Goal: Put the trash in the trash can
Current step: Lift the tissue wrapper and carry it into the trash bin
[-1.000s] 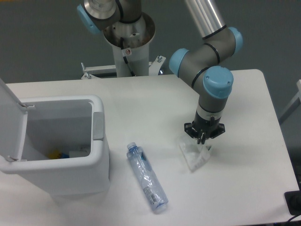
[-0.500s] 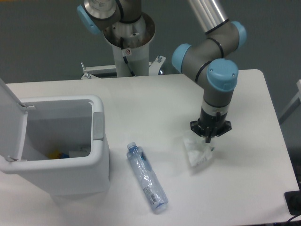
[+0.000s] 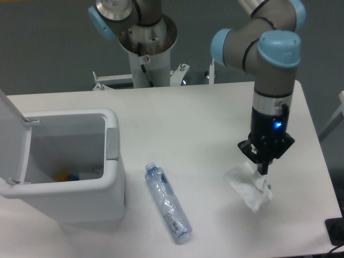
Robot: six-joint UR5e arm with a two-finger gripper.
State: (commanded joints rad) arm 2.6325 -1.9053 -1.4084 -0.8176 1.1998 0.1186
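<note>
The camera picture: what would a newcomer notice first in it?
Probably the claw at the right, gripping the crumpled wrapper, which hangs from it over the table. Next, the open white trash can at the left, and the squashed bottle lying between them.

There is a single fixed view. It looks down from high in front of the counter point(image 3: 177, 123), facing the arm's base at the far edge. It stands far enough back to take in nearly the whole top. The claw point(image 3: 264, 171) sits right of center. The bin point(image 3: 113, 161) lies well to its left, the bottle point(image 3: 167, 203) between them and nearer the camera.
</note>
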